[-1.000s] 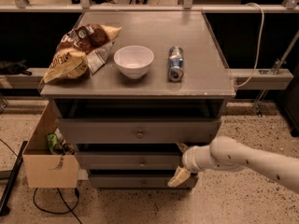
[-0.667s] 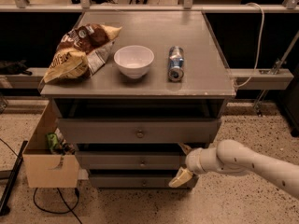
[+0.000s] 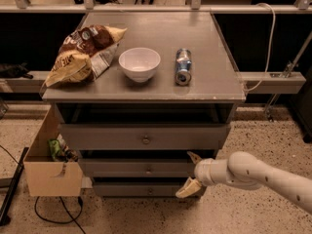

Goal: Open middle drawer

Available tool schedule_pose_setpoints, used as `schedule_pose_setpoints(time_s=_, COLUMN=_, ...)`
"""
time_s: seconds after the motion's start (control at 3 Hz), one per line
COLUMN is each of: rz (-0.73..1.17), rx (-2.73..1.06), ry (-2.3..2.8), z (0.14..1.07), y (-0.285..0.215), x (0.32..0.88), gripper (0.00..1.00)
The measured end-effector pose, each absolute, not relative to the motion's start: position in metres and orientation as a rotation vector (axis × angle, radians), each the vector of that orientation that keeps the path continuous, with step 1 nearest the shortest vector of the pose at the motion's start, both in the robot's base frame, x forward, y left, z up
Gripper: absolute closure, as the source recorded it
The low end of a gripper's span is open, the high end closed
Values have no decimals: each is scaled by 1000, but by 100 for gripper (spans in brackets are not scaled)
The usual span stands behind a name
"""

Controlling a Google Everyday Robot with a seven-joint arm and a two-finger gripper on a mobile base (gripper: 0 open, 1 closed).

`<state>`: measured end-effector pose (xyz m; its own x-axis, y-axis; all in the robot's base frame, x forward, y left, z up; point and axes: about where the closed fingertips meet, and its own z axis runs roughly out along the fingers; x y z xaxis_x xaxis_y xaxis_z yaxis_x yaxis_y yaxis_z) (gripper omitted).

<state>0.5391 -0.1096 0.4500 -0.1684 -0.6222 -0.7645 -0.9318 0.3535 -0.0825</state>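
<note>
The grey cabinet has three drawers. The middle drawer (image 3: 126,168) is a long low grey front with a small round metal knob (image 3: 148,169) at its centre. It sits closed under the taller top drawer (image 3: 112,136). My gripper (image 3: 191,173) is open in front of the right end of the middle drawer, one tan finger (image 3: 194,157) up and one (image 3: 187,189) down. It is to the right of the knob and not touching it. The white arm (image 3: 258,174) comes in from the lower right.
On the cabinet top (image 3: 204,77) lie a chip bag (image 3: 80,55), a white bowl (image 3: 139,63) and a can (image 3: 183,66) on its side. A cardboard box (image 3: 48,172) stands at the cabinet's left. The lowest drawer (image 3: 131,189) is below. Cables lie on the floor at left.
The view of the cabinet has not changed. My gripper stays at the right end of the middle drawer, still open, with little shift.
</note>
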Motion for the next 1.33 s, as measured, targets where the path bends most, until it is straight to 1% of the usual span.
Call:
schedule_pose_setpoints(time_s=0.67, rz=463, rx=-1427, ry=1863, z=435, y=-98, x=568, gripper=0)
schedule_pose_setpoints(time_s=1.0, rz=387, rx=-1390, ry=1906, z=413, y=-113, x=586, gripper=0)
schedule_pose_setpoints(time_s=1.33, rz=354, rx=-1365, ry=1919, z=405, y=-118, x=594, gripper=0)
